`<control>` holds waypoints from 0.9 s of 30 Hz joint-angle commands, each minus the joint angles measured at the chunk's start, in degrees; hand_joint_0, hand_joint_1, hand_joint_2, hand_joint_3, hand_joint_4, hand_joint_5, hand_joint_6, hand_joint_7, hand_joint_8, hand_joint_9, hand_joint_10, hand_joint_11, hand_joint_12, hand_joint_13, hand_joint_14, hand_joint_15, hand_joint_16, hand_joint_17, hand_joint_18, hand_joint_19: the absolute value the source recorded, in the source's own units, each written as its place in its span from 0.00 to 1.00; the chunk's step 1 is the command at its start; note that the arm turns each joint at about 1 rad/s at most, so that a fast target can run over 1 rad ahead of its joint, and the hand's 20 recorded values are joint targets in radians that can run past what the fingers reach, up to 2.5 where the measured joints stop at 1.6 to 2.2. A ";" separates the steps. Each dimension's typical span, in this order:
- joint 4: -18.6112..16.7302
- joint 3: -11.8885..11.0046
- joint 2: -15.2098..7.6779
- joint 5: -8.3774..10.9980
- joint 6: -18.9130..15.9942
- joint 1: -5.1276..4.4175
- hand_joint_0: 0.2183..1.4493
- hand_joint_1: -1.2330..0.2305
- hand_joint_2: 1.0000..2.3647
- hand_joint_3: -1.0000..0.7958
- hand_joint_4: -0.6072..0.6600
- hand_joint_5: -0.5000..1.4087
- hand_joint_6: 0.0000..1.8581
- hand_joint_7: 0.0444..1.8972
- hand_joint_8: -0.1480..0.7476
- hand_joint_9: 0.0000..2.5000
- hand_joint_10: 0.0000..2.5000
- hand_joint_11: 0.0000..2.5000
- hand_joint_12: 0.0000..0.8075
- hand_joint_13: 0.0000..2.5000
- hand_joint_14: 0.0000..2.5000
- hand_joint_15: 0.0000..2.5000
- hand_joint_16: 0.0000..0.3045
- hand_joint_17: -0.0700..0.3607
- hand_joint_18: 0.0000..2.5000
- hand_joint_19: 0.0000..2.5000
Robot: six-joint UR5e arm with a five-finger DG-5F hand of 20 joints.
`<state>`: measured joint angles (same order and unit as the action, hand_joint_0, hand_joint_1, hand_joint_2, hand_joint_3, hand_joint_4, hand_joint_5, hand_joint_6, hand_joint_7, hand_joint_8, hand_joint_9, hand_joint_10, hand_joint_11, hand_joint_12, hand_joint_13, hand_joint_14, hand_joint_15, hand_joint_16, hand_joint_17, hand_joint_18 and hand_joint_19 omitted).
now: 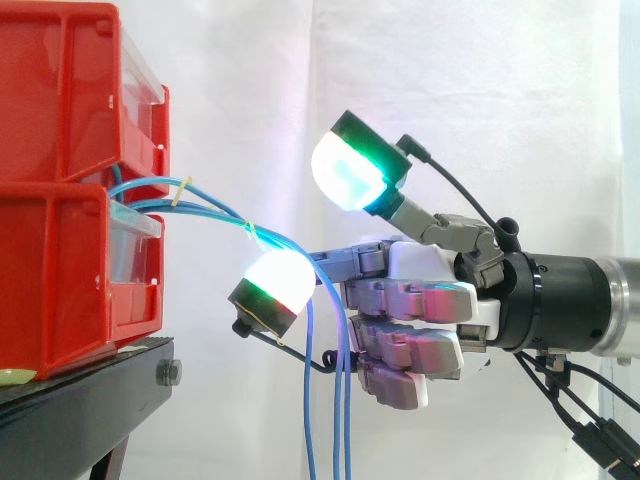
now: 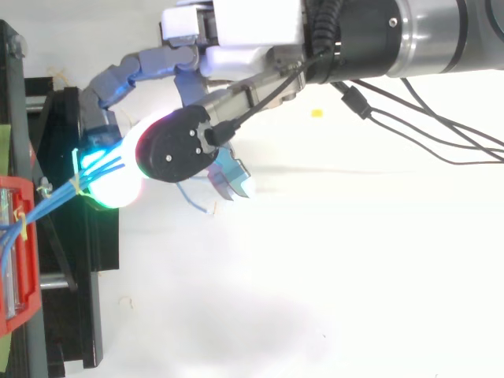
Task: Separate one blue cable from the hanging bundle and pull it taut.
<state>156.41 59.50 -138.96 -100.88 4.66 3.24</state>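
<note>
The blue cables (image 1: 205, 208) came out from between the two stacked red bins (image 1: 60, 120) at 9 o'clock in the side view. They arched toward 3 o'clock past a pale tie (image 1: 181, 192) and then dropped to 6 o'clock with one of them a little apart from the rest. We saw the robot hand (image 1: 420, 310) reaching in from 3 o'clock, spread wide. Its lower pad (image 1: 275, 280) sat just under the arch and its upper pad (image 1: 345, 165) stood well above it toward 12 o'clock. The hanging strands ran down between the lower pad and the palm, with nothing pinched. We judged the main risk to be closing on the whole bunch rather than one strand, since the strands still lay close together. A pull could then drag the tied bundle, shift the bins on the black stand (image 1: 90, 390), or let a thin cable slide off the rounded pads.
</note>
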 commanded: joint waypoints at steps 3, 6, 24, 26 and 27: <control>0.04 0.00 0.01 2.09 -0.01 0.01 0.26 0.55 0.00 0.29 0.55 0.33 0.27 0.65 0.27 0.79 0.00 0.07 0.31 0.67 0.00 0.12 0.24 0.55 0.85 0.10; 0.04 0.00 0.01 2.53 -0.01 -0.08 0.25 0.59 0.00 0.32 0.56 0.33 0.27 0.66 0.26 0.79 0.00 0.06 0.30 0.67 0.00 0.11 0.25 0.56 0.85 0.10; 0.74 0.09 -0.08 2.53 0.26 -0.17 0.36 0.48 0.01 0.32 0.53 0.34 0.27 0.67 0.16 0.82 0.00 0.07 0.29 0.64 0.00 0.10 0.23 0.52 0.83 0.11; 0.74 0.18 0.01 2.53 0.26 -0.26 0.38 0.46 0.01 0.34 0.53 0.34 0.27 0.67 0.16 0.82 0.00 0.08 0.30 0.65 0.00 0.10 0.22 0.52 0.83 0.11; 0.74 0.18 0.01 2.53 0.26 -0.26 0.38 0.45 0.01 0.35 0.53 0.34 0.27 0.67 0.16 0.82 0.00 0.08 0.30 0.65 0.00 0.10 0.22 0.52 0.83 0.11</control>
<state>157.15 59.65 -138.98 -98.35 4.90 3.04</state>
